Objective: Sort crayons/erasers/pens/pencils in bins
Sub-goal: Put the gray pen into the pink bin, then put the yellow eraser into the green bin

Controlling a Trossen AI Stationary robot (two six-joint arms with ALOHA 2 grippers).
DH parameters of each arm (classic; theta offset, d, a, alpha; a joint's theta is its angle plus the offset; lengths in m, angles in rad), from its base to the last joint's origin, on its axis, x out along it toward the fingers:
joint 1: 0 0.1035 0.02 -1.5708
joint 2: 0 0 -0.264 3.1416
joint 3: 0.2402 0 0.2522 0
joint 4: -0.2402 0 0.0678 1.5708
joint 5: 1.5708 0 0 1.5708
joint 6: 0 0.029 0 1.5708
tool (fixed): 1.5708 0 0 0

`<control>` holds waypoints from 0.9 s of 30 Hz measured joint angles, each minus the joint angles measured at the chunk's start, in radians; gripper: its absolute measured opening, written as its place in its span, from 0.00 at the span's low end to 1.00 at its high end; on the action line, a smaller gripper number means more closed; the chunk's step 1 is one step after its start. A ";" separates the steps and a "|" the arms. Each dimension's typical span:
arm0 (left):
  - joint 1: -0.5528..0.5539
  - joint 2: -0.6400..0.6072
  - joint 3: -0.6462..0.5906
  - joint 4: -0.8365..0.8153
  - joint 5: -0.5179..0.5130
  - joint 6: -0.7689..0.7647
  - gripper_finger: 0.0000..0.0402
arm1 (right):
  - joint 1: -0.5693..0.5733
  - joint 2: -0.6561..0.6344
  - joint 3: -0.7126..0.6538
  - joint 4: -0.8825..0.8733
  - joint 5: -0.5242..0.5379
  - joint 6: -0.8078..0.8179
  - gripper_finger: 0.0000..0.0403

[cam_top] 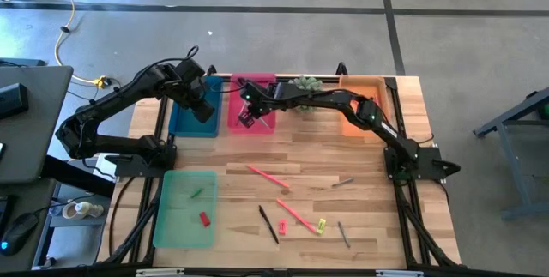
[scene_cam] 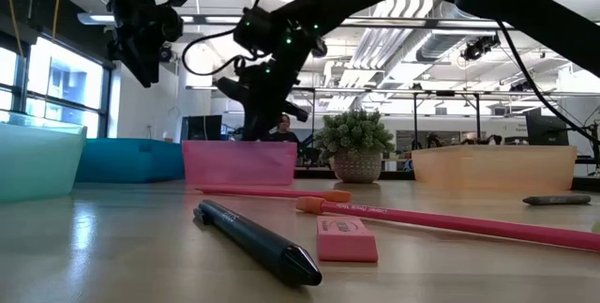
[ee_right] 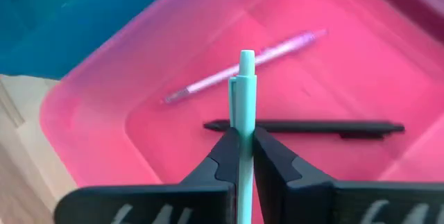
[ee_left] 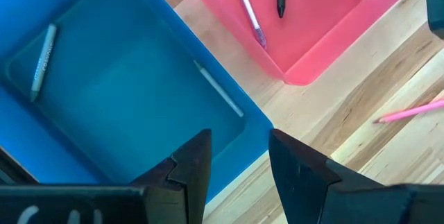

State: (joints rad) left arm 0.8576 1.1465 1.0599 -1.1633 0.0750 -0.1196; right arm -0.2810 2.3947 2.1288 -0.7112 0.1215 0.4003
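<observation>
The right gripper [cam_top: 246, 116] hangs over the pink bin [cam_top: 268, 123] with a teal pen [ee_right: 244, 134] pinched tight, and two pens already lie inside. The left gripper [cam_top: 202, 105] blocks the space over the blue bin [cam_top: 182, 124]. The orange bin [cam_top: 367, 88] has the right arm above. The small plant [cam_top: 304, 84] stands between pink and orange.

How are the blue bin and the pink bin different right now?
The blue bin holds two thin grey sticks; the pink bin holds a purple pen and a black pen. The left gripper is open and empty above the blue bin; the right gripper holds a mint pen above the pink bin. Both are shallow plastic trays.
</observation>
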 joint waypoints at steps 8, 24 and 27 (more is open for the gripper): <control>-0.003 0.000 0.000 0.000 -0.002 0.000 0.33 | -0.007 -0.004 0.000 -0.041 -0.074 0.018 0.15; -0.011 0.000 0.000 0.000 -0.008 0.011 0.33 | 0.037 -0.131 0.045 -0.286 -0.159 -0.190 0.33; -0.011 0.000 0.000 0.000 -0.008 0.026 0.33 | 0.070 -0.153 0.044 -0.347 -0.152 -0.234 0.32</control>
State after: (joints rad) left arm 0.8471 1.1465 1.0598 -1.1632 0.0669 -0.0934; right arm -0.2112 2.2413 2.1731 -1.0581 -0.0303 0.1666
